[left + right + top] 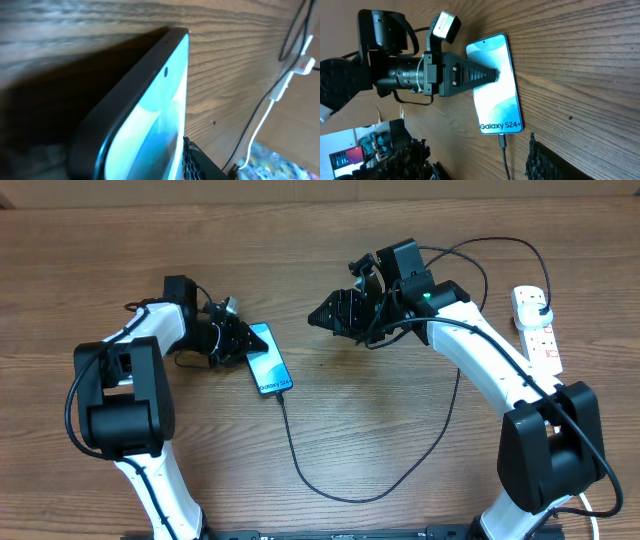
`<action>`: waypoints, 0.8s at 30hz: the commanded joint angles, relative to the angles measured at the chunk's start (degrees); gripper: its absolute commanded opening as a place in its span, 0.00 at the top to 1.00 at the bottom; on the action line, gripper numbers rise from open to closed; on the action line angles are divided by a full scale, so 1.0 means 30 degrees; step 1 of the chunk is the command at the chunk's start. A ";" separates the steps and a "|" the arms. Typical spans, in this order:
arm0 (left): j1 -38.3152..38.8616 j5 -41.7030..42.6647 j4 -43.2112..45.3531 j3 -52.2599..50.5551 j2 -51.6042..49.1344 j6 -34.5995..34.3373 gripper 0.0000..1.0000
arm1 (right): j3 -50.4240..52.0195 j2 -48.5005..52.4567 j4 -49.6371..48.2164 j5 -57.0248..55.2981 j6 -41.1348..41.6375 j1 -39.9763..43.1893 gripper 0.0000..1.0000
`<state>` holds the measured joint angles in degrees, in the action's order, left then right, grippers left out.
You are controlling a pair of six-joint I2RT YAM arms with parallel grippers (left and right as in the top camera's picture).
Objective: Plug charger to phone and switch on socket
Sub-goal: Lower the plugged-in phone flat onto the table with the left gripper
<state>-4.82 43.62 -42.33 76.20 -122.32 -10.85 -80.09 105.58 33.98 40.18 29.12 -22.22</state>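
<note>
The phone (270, 360) is lying screen-up on the surface (380, 410), left of centre, with the charger (503, 142) connector sitting in its near end and the cable looping toward the socket (537, 330) at far right. The left claw (238, 342) is reaching across the screen; whether it is pinching cannot be told. The right claw (322, 317) is hovering spread and empty, right of the phone.
</note>
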 commanded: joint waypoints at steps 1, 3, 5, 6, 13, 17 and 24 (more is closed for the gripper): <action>-0.0007 -0.7257 -0.0284 -0.0852 -0.1333 -0.0546 0.64 | -0.0306 -0.0393 -0.0058 -0.0102 -0.0240 0.0036 0.33; -0.0007 -0.7599 -0.0328 -0.0852 -0.1333 -0.0554 0.63 | -0.0306 -0.0393 -0.0058 -0.0102 -0.0240 0.0036 0.33; -0.0015 -0.7781 -0.0364 -0.0852 -0.1333 -0.0554 0.61 | -0.0306 -0.0393 -0.0058 -0.0095 -0.0240 0.0036 0.33; -0.0007 -0.7854 -0.0379 -0.0852 -0.1333 -0.0561 0.60 | -0.0306 -0.0393 -0.0058 -0.0102 -0.0240 0.0036 0.33; -0.0007 -0.8619 -0.0488 -0.0852 -0.1333 -0.1137 0.60 | -0.0306 -0.0393 -0.0058 -0.0102 -0.0240 0.0044 0.33; -0.0015 -0.9355 -0.0729 -0.0852 -0.1333 -0.1413 0.61 | -0.0306 -0.0393 -0.0058 -0.0095 -0.0240 0.0036 0.33; -0.0015 -1.0273 -0.0831 -0.0852 -0.1333 -0.1625 0.61 | -0.0306 -0.0393 -0.0058 -0.0095 -0.0240 0.0036 0.33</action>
<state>-4.19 32.73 -44.62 77.30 -120.07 -14.70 -80.09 105.58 34.00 40.16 28.88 -22.22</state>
